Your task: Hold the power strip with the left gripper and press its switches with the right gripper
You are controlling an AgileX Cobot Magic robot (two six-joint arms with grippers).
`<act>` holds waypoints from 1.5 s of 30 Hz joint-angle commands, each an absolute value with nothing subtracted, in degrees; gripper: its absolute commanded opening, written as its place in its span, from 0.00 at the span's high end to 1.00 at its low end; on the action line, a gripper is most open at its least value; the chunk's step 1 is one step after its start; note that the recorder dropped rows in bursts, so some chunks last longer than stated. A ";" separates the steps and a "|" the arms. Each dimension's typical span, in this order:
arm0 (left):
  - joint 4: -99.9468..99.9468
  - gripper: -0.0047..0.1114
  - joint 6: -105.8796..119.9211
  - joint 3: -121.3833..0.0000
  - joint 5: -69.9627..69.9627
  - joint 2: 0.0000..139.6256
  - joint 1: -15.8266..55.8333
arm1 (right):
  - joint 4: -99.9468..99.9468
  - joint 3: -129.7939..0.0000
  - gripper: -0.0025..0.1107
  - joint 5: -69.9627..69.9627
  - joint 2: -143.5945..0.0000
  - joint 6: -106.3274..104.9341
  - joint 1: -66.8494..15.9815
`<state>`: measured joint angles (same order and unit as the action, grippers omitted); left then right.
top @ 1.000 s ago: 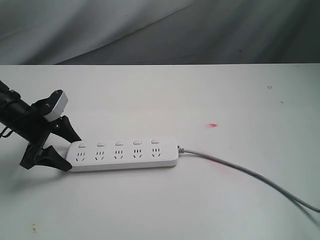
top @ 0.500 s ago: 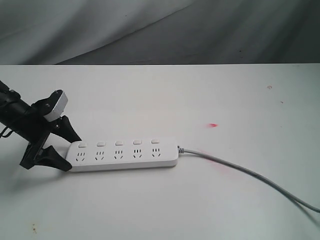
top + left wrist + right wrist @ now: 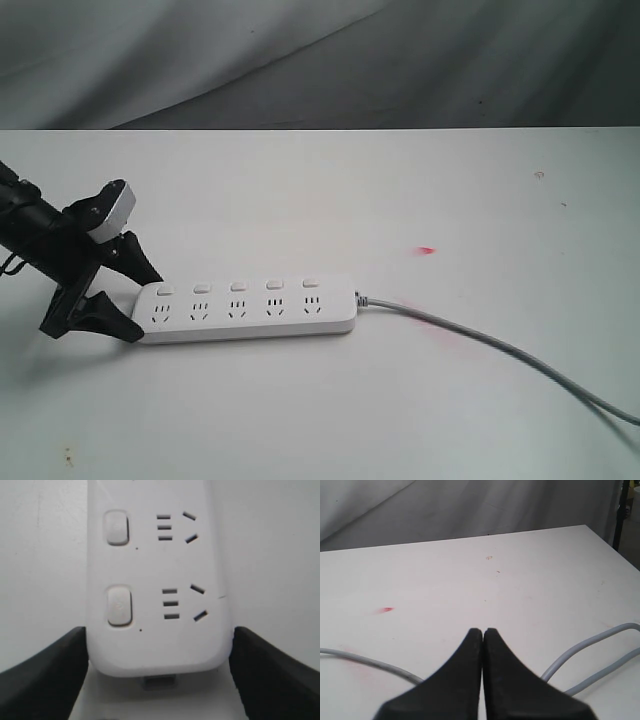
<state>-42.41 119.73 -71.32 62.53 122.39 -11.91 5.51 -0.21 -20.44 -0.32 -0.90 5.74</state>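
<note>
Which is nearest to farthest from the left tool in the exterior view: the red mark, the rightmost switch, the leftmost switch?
1. Leftmost switch, on the power strip end that sits between the left tool's fingers.
2. Rightmost switch, at the strip's far right end.
3. Red mark, on the bare table, further right and farther back.

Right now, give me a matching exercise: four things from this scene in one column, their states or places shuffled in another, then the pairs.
1. left gripper
2. right gripper
3. grey cord
4. red mark

a. shut, fingertips together
b. runs off the exterior view's right edge
c. alone on the table
d. straddles one end of the power strip

Pairs: 1-d; 2-a; 3-b; 4-c.
</note>
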 commanded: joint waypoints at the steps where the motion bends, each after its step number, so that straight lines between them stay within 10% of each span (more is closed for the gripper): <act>1: -43.03 0.64 119.96 -71.67 63.00 122.36 -11.72 | 5.06 0.00 0.98 -19.53 0.00 -0.84 6.19; 26: -43.03 0.64 119.96 -71.67 63.00 122.36 -11.72 | 19.34 -0.47 0.98 43.54 0.00 12.24 6.19; 33: -43.03 0.64 119.96 -71.67 63.00 122.36 -11.72 | 26.08 -12.18 0.98 14.02 -5.79 2.59 6.19; 45: -43.03 0.64 119.96 -71.67 63.00 122.36 -11.72 | 18.15 -61.85 0.98 -26.78 -62.44 -13.68 5.86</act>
